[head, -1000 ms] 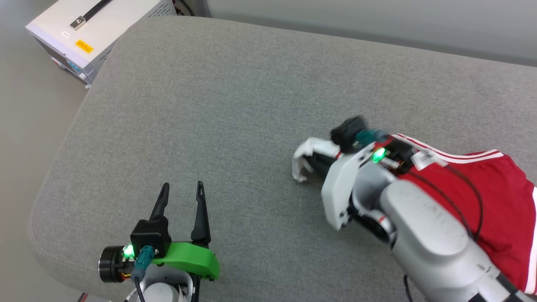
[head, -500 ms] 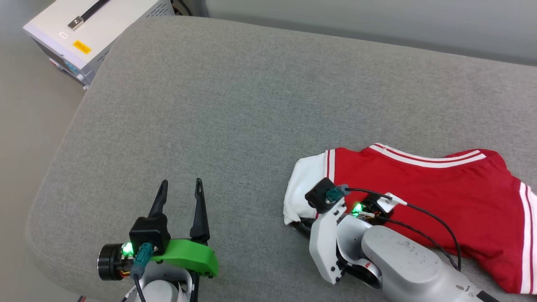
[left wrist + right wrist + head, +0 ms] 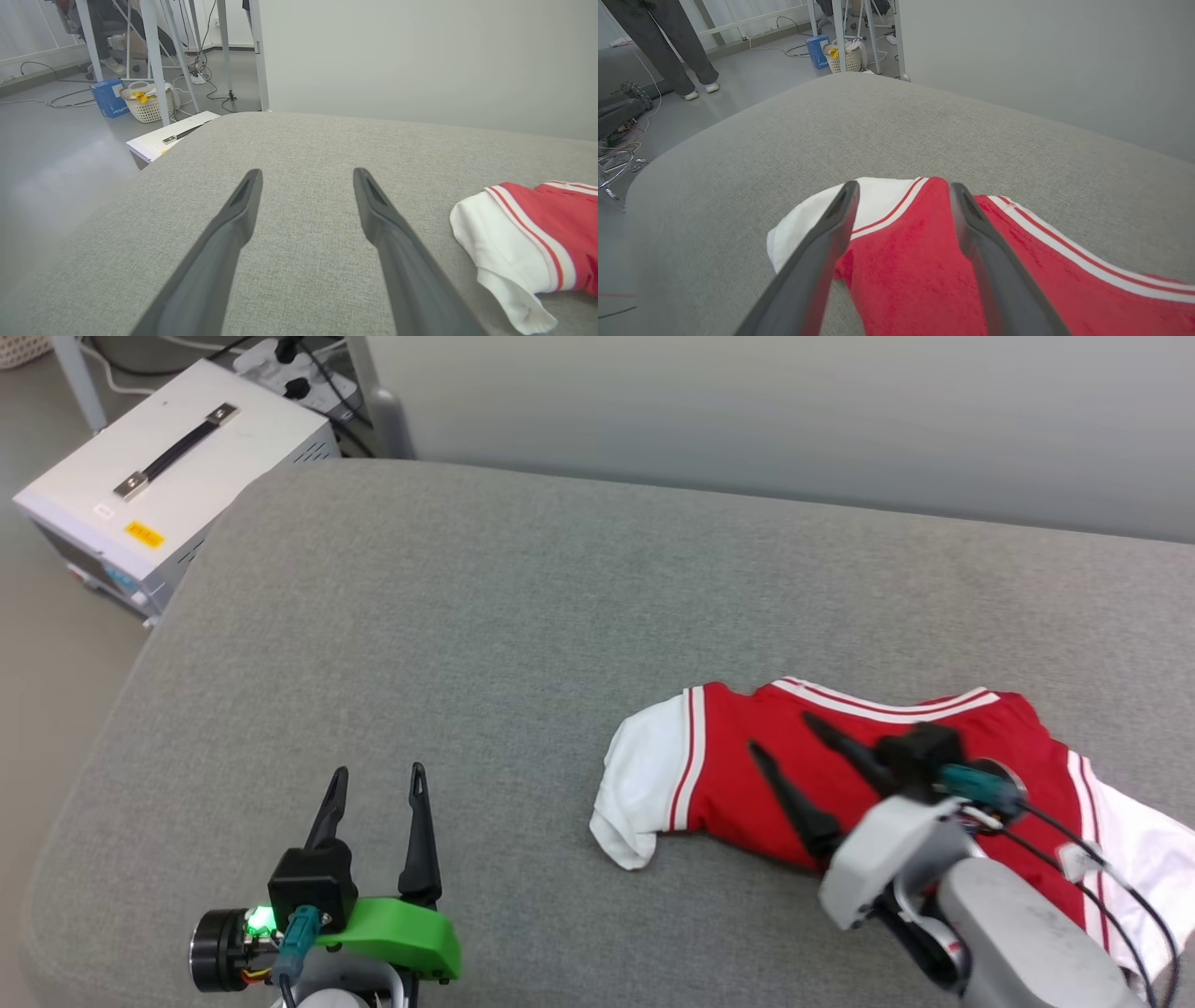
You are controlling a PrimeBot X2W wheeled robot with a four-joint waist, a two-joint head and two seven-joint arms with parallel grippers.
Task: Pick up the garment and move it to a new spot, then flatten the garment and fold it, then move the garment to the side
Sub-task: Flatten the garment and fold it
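We took this for a robotics lab or test room, not a home. Beside the grey padded work surface [image 3: 448,616] sat a white instrument case [image 3: 177,495] with a carry handle and a loaded power strip [image 3: 289,359]. Cables [image 3: 65,98] trailed over bare floor past metal table legs [image 3: 154,60], a white basket [image 3: 147,106] and a blue box [image 3: 108,97]. A person's trousered legs [image 3: 663,42] stood nearby.

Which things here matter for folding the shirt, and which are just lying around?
Part of the job:
the red T-shirt
the grey cushion it lies on
the right gripper, open over it
the left gripper, open

Just lying about:
the white equipment case
the wicker basket
the blue box
a person's legs
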